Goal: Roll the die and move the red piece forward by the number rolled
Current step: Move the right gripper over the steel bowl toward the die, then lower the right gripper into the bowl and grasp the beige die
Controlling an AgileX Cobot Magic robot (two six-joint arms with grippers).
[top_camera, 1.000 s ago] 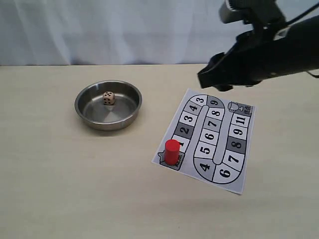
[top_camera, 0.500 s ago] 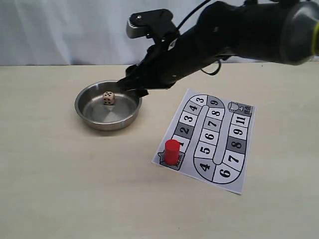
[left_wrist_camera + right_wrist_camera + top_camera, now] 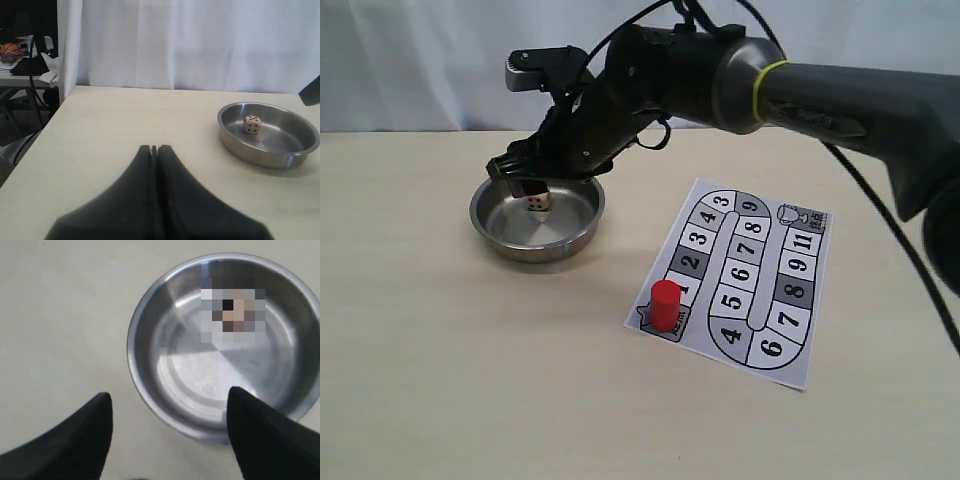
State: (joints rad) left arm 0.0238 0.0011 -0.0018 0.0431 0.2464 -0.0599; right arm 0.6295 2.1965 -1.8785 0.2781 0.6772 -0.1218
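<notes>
The tan die [image 3: 537,202] lies in a steel bowl [image 3: 480,215] at the left of the table. My right gripper [image 3: 525,180] has reached across the middle and hovers just above the bowl's far rim, over the die. In the right wrist view this gripper [image 3: 170,396] is open and holds nothing, with the bowl [image 3: 132,355] under it and a blurred patch where the die [image 3: 235,307] lies. The red piece [image 3: 665,304] stands upright on the start square of the number board [image 3: 740,280]. My left gripper [image 3: 154,148] is shut and empty above bare table, well away from the bowl [image 3: 235,145] and die [image 3: 252,124].
The paper board lies at the right of the table, its squares numbered along a winding track. A white curtain [image 3: 420,60] hangs behind the table. In the left wrist view the table's side edge [image 3: 55,107] shows, with clutter beyond it.
My right arm has swung from above the board's far right corner leftward across the table and come down over the bowl. Die and red piece have not moved.
</notes>
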